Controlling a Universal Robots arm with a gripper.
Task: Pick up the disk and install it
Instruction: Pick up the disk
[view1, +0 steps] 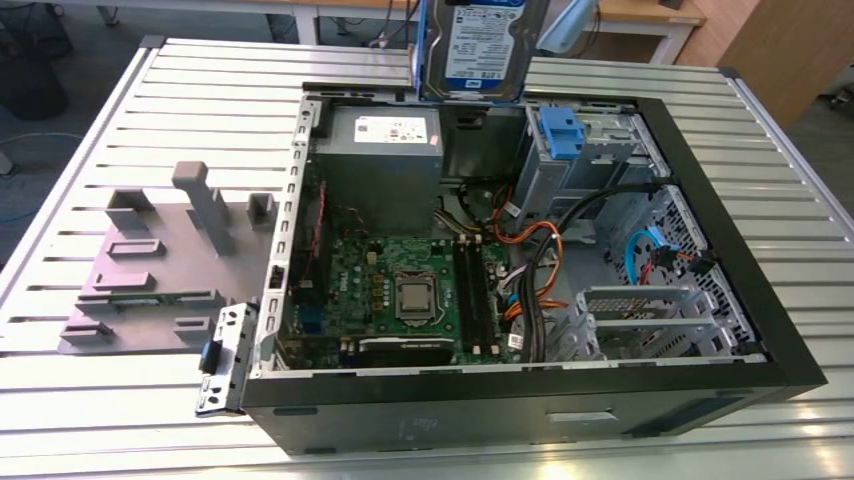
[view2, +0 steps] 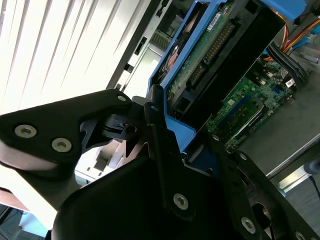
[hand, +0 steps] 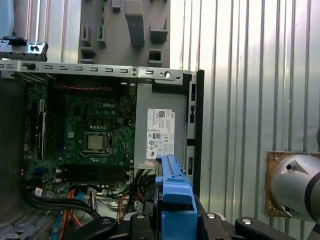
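Disk (view1: 474, 45) hangs upright in the air, label facing the exterior view, over the rim of the open case (view1: 534, 405) on the side nearest the tabletop's (view1: 200, 100) far edge. Its blue frame (hand: 174, 195) runs round the metal body. In the second wrist view the hand (view2: 185, 137) is clamped on that frame, a black finger on either side, with the disk's green circuit board turned toward the camera. The disk touches neither the case nor the tabletop.

Just below it inside the case lies the grey power supply (view1: 380, 150) with a white sticker. Beside that, toward the exterior view's right, is a blue clip (view1: 561, 130) on the metal bay. The motherboard (view1: 400, 290) fills the case floor nearer the camera, with orange cables (view1: 527, 245) next to it.

The case lies on its side in the middle of the slatted tabletop. A grey fixture (view1: 160, 260) rests by the edge at the exterior view's left, just beside the case.
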